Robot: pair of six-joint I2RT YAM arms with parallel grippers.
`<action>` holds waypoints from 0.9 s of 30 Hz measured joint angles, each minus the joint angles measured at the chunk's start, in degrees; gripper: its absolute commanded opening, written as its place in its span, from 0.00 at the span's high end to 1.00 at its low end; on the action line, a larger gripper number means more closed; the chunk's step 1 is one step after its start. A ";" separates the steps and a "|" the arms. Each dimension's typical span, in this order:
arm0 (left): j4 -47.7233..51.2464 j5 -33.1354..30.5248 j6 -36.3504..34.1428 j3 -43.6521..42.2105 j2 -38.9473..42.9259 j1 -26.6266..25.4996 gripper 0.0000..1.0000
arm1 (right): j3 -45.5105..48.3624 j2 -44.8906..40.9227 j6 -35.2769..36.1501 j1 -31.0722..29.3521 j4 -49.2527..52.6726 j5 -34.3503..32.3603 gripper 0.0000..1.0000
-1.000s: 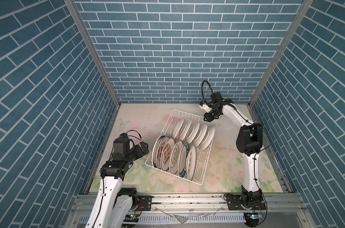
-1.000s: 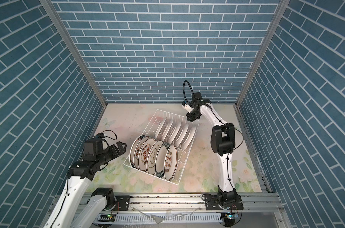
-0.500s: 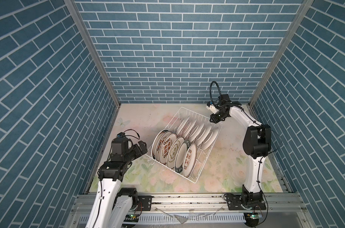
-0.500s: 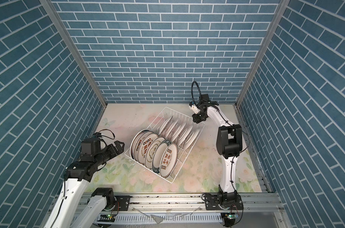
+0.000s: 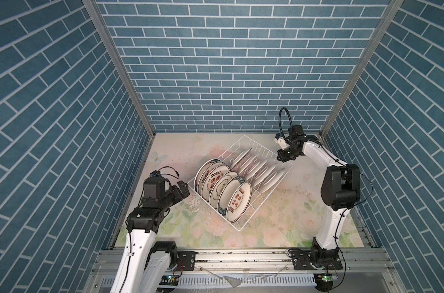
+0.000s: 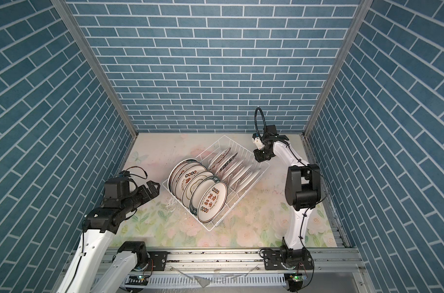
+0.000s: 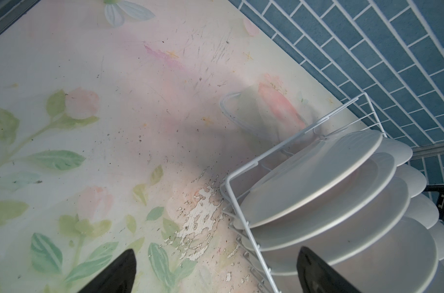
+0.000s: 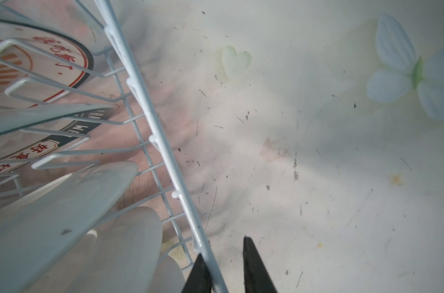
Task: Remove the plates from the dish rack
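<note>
Floral-printed surface (image 5: 292,215), scuffed and flaking near its middle, walled by blue brick panels. Dish rack (image 5: 268,151) sits on it askew, across the middle, from close to the far edge to close to the near edge, one corner aimed at the far edge. Plates (image 5: 234,201) all stand on edge between the tines, in two rows. The row nearer the left edge shows printed faces with red characters and dark rims. The row nearer the right edge shows plain white backs. Left gripper (image 5: 184,190) hangs just off the rack's corner nearest the left edge, above the surface, fingers (image 7: 119,274) spread wide, nothing between them. Right gripper (image 5: 283,158) is at the rack's far-right rim, toward the surface's far right corner. In the right wrist view its fingers (image 8: 256,266) stand narrowly apart astride the rim wire: wire against one finger, a bare gap to the other.
</note>
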State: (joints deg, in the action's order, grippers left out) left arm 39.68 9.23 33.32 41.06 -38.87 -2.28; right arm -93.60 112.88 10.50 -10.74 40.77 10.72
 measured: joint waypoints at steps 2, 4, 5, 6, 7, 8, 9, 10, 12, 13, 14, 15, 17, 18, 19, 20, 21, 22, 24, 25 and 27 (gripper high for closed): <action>-0.15 0.22 0.74 -0.15 -0.44 0.00 0.01 | 2.05 -1.42 -1.70 0.59 -0.66 -0.39 0.83; -0.94 1.01 1.44 -0.90 -1.38 0.00 0.01 | 3.93 -2.80 -3.61 1.14 -1.16 -0.92 0.83; -1.01 1.42 1.70 -1.18 -1.99 0.00 0.01 | 4.74 -3.37 -4.44 1.40 -1.40 -1.11 0.84; -1.05 2.01 1.92 -1.49 -2.89 0.00 0.01 | 5.60 -3.96 -5.42 1.73 -1.68 -1.25 0.84; -1.09 2.49 2.08 -1.60 -3.80 0.00 0.01 | 6.49 -4.59 -6.29 2.05 -2.10 -1.29 0.84; -1.20 2.93 2.16 -1.62 -4.81 0.00 0.01 | 7.21 -5.09 -7.10 2.34 -2.40 -1.33 0.84; -1.44 3.34 2.25 -1.62 -5.86 0.00 0.01 | 8.02 -5.68 -7.98 2.71 -2.69 -1.33 0.84; -1.86 3.76 2.25 -1.62 -6.84 0.00 0.01 | 8.81 -6.21 -8.90 3.06 -2.99 -1.38 0.84; -2.64 4.17 2.29 -1.64 -8.02 0.00 0.01 | 10.40 -7.30 -10.45 3.74 -3.69 -1.44 0.84; -3.13 4.17 2.27 -1.70 -8.46 0.00 0.01 | 11.21 -7.89 -11.21 4.07 -4.09 -1.46 0.84; -3.61 4.15 2.27 -1.81 -8.83 0.00 0.01 | 11.91 -8.37 -11.91 4.39 -4.39 -1.44 0.84; -4.11 4.15 2.27 -1.95 -9.29 0.00 0.01 | 12.74 -8.96 -12.70 4.74 -4.81 -1.44 0.84; -5.22 4.15 2.27 -2.19 -10.54 0.00 0.01 | 14.32 -10.10 -14.03 5.38 -5.62 -1.46 0.84; -5.84 4.17 2.27 -2.29 -11.34 0.00 0.01 | 15.17 -10.71 -14.80 5.68 -6.03 -1.46 0.84; -6.58 4.17 2.27 -2.43 -12.15 0.00 0.01 | 16.00 -11.37 -15.54 5.99 -6.40 -1.49 0.84; -7.30 4.17 2.27 -2.54 -12.98 0.00 0.01 | 16.68 -11.91 -16.15 6.25 -6.69 -1.49 0.84; -7.93 4.22 2.27 -2.60 -13.84 0.00 0.01 | 17.44 -12.50 -16.81 6.56 -6.93 -1.49 0.85; -8.76 4.37 2.27 -2.71 -14.71 0.00 0.01 | 18.10 -13.03 -17.46 6.86 -7.08 -1.49 0.85; -10.21 4.61 2.27 -2.95 -16.09 0.00 0.01 | 19.32 -13.97 -18.62 7.43 -7.50 -1.49 0.85; -11.10 4.85 2.27 -3.08 -16.81 0.00 0.01 | 19.85 -14.43 -19.12 7.69 -7.65 -1.49 0.85; -12.63 5.42 2.29 -3.30 -18.14 0.00 0.01 | 20.76 -15.15 -19.87 8.22 -7.91 -1.49 0.85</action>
State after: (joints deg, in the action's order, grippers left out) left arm 27.05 14.66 35.62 37.76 -57.01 -2.28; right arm -72.84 97.73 -9.37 -2.52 32.86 9.23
